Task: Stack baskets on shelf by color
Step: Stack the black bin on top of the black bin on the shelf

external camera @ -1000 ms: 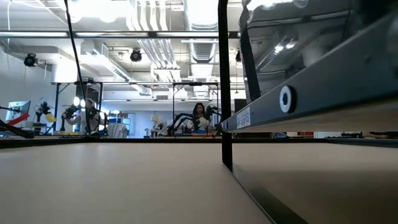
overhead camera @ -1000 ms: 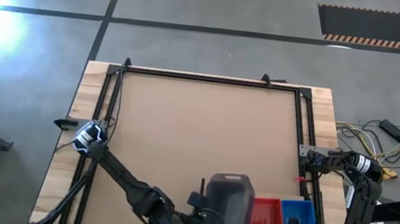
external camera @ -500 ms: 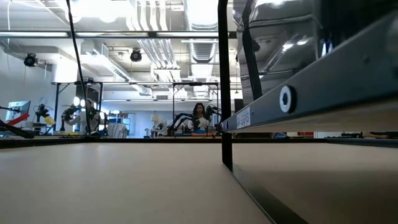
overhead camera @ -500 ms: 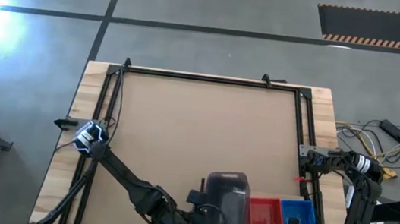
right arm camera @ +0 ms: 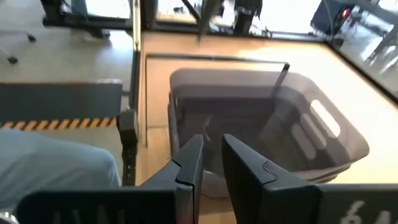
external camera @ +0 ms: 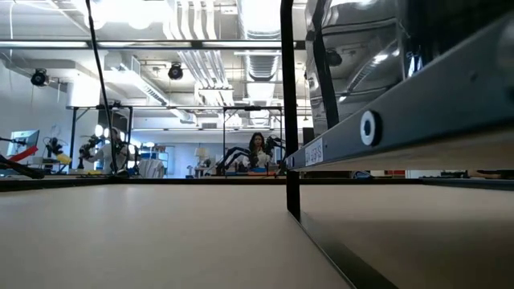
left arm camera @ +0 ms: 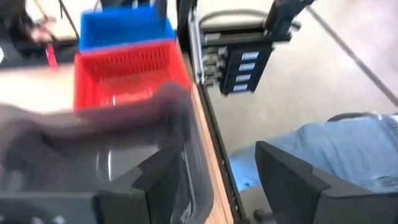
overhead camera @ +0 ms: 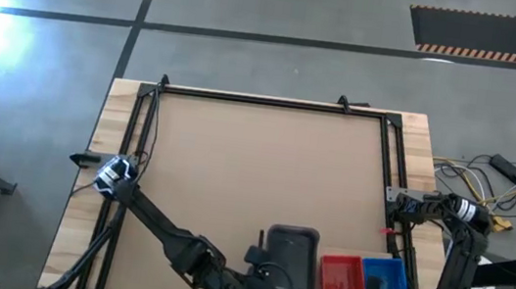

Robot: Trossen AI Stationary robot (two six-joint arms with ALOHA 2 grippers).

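A deep, smoky-grey translucent plastic basket [overhead camera: 292, 255] sits on the flat pale plywood shelf panel [overhead camera: 256, 164], at the middle of the edge that runs along the bottom of the high view. Just beside it, toward that edge's right corner, a small red perforated plastic basket [overhead camera: 340, 281] and a small blue one [overhead camera: 387, 284] stand side by side. The left gripper [left arm camera: 217, 168] is at the grey basket's side wall with its jaws apart and one finger [left arm camera: 155, 183] against the wall, while the right gripper [right arm camera: 212, 152] waits near the shelf's right corner, facing the grey basket, and its jaws are slightly open.
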